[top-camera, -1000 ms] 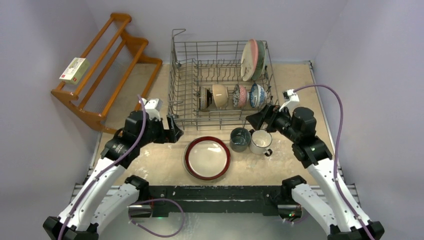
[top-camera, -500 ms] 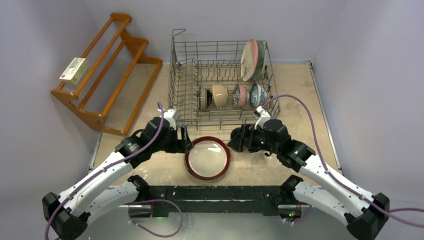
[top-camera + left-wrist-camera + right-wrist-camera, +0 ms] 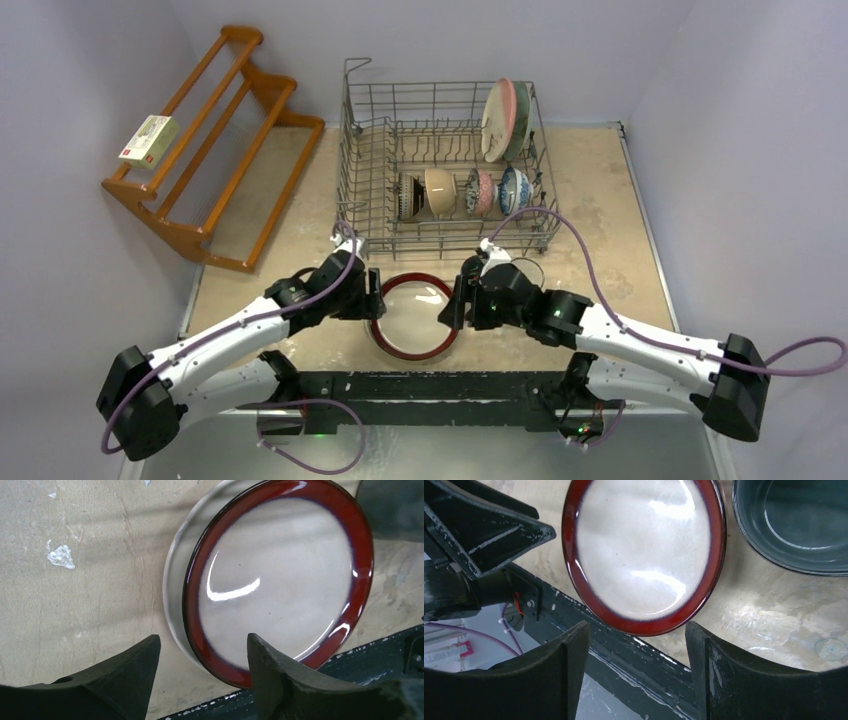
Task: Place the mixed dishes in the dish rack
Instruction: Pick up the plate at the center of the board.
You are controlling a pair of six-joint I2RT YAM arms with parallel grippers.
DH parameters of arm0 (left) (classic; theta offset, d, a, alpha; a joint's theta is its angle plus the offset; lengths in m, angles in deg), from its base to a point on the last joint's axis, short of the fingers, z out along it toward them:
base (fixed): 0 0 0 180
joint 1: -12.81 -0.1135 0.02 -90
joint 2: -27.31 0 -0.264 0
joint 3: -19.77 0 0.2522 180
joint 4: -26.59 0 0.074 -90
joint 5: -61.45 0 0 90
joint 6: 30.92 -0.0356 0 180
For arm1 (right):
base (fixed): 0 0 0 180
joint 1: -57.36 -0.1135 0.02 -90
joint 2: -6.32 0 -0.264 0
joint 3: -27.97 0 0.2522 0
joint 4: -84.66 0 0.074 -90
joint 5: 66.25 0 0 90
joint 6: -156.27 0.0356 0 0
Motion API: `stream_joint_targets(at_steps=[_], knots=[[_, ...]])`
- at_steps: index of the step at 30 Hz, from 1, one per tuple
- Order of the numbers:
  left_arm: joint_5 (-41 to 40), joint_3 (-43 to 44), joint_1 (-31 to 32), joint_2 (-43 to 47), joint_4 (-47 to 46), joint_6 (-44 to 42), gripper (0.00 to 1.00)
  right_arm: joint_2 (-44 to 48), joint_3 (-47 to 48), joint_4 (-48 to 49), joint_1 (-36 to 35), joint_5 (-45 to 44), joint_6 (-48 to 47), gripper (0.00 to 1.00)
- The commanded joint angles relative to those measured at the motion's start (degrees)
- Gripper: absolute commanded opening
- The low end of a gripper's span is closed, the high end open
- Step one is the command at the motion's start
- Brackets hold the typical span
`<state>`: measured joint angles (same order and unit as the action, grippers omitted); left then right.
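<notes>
Red-rimmed plate [image 3: 415, 322] is lying flat on the table [image 3: 600, 185], flanked by both arms. The left gripper [image 3: 372, 292] is hanging at its left edge with its fingers [image 3: 125, 680] spread wide and nothing between them but the plate's [image 3: 280, 575] rim, which is showing in the gap; contact cannot be told. The right gripper [image 3: 452, 306] is sitting at the plate's right edge, likewise released, with the rim [image 3: 644, 550] lying just at the mouth of its spread fingers [image 3: 744, 680]. The plate's near rim is running just beside the dark rail [image 3: 420, 385] at the table's front edge, leaving little room there. The dish rack [image 3: 350, 150] is standing just behind the plate. Four bowls [image 3: 460, 190] are sitting on edge in its front row and two large plates [image 3: 505, 120] are standing upright at its back right. A dark teal mug [image 3: 794, 525] is standing just beside the plate, cut off by the frame and hidden under the right arm from above. A wooden shelf [image 3: 210, 140] with a small box [image 3: 150, 138] is standing well apart at the far left.
</notes>
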<state>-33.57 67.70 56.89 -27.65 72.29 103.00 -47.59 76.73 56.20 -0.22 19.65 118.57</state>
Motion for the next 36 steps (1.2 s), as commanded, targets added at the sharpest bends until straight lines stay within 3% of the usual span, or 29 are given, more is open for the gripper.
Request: stream_joint_targets(at_steps=[1, 16, 25, 36], knots=[[-1.7, -1.6, 0.3, -2.3, -4.9, 1.6, 0.6, -2.0, -1.1, 0.3, -3.2, -6.5, 5.7, 0.7], [-2.6, -4.2, 0.3, -6.6, -9.1, 1.6, 0.29, -4.2, -3.5, 2.2, -4.1, -8.6, 8.7, 0.61], [-4.4, -4.7, 0.4, -7.7, -9.2, 1.0, 0.01, -6.2, -4.1, 3.3, -4.1, -9.1, 9.1, 0.6], [-6.5, -6.3, 0.4, -8.9, -9.8, 0.7, 0.0, -11.0, -5.1, 3.9, -4.1, -10.5, 11.0, 0.58]])
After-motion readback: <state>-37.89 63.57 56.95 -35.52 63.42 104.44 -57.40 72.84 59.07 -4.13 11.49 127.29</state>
